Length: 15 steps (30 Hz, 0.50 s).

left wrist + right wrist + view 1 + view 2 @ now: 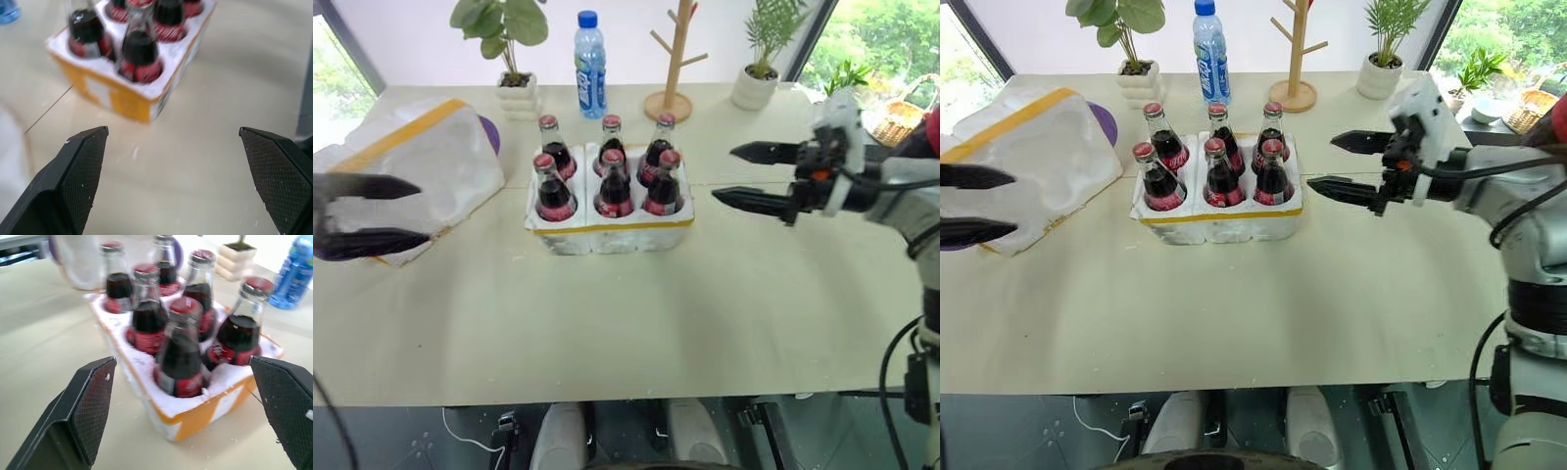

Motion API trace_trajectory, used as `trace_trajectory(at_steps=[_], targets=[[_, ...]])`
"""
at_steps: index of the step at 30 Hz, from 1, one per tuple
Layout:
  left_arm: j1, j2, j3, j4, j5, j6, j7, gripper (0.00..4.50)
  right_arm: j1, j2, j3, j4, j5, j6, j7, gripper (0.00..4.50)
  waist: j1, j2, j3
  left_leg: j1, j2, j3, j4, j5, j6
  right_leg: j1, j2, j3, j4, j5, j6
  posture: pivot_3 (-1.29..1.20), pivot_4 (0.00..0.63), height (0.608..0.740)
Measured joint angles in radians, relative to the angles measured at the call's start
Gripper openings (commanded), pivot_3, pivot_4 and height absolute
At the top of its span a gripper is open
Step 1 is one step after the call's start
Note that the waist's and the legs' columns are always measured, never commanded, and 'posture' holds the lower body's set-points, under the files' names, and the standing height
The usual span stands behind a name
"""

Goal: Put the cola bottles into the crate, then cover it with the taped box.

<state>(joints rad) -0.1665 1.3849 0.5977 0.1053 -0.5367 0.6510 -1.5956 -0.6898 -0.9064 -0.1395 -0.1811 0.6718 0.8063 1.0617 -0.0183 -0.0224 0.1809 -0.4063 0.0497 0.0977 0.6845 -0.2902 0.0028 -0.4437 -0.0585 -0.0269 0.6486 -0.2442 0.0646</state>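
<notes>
Several cola bottles [612, 186] with red caps stand in the wells of the crate [607, 235], a low white foam tray with a yellow band, mid-table. The taped box [421, 162], a big white foam shell with yellow tape, lies tilted at the left. Just in front of the box's near end, my left gripper [423, 211] is open and holds nothing. My right gripper [723, 174] hangs open and empty above the table, right of the crate and apart from it. The crate [195, 416] and its bottles [181, 352] lie beyond the right gripper [182, 360], and the crate [127, 98] beyond the left gripper [172, 129].
At the back of the table stand a blue-capped water bottle [590, 64], a wooden branch stand [674, 59] and two potted plants [514, 59] [759, 59]. A purple object [490, 132] peeks from behind the box. A wicker basket [901, 119] sits off to the far right.
</notes>
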Motion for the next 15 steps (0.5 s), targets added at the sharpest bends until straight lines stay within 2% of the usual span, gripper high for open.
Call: trace_trajectory(at_steps=[2,4,6,9,11,15], targets=[[0.109,0.063,0.028,0.114,0.074,-0.109,-0.014,4.50,-0.014,0.000,0.012,0.005,0.002,-0.004,0.014,4.44,0.000,0.001,0.000,0.000,0.000,0.003,0.000,0.000,0.000,-0.001,0.000,0.000,0.001,-0.001,-0.002,0.00,0.150,0.740],[0.138,0.102,0.019,0.244,0.126,-0.219,-0.015,4.50,-0.037,0.010,0.013,0.010,0.021,0.003,0.020,4.44,0.000,0.001,0.001,0.000,0.000,0.004,-0.001,0.000,0.000,-0.002,-0.001,0.000,0.001,-0.002,-0.003,0.00,0.150,0.740],[0.088,0.169,-0.080,0.448,0.192,-0.386,-0.015,4.50,-0.077,0.037,0.012,0.007,0.064,0.025,0.027,4.44,0.001,0.001,0.000,-0.001,0.000,0.005,-0.001,0.000,0.000,-0.003,-0.001,0.000,0.001,-0.002,-0.003,0.00,0.150,0.740],[-0.119,0.177,-0.251,0.624,0.277,-0.524,-0.014,4.50,-0.093,0.048,0.015,0.005,0.087,0.032,0.035,4.44,0.013,0.001,0.000,-0.002,-0.001,0.005,-0.001,0.000,0.000,-0.002,-0.003,-0.001,0.000,-0.002,-0.003,0.00,0.150,0.740],[-0.385,0.129,-0.404,0.737,0.382,-0.571,-0.011,4.50,-0.092,0.051,0.026,0.010,0.080,0.028,0.037,4.44,0.027,0.000,0.000,-0.002,-0.002,0.006,0.000,0.000,0.000,-0.002,-0.003,-0.001,0.000,0.000,-0.001,0.00,0.150,0.740],[-0.806,0.008,-0.647,0.962,0.637,-0.659,0.045,4.50,-0.089,0.055,0.045,0.010,0.071,0.026,0.031,4.44,0.039,-0.003,-0.002,-0.002,-0.003,0.006,0.002,0.000,0.000,-0.001,-0.002,-0.002,0.001,0.001,0.002,0.00,0.150,0.740]])
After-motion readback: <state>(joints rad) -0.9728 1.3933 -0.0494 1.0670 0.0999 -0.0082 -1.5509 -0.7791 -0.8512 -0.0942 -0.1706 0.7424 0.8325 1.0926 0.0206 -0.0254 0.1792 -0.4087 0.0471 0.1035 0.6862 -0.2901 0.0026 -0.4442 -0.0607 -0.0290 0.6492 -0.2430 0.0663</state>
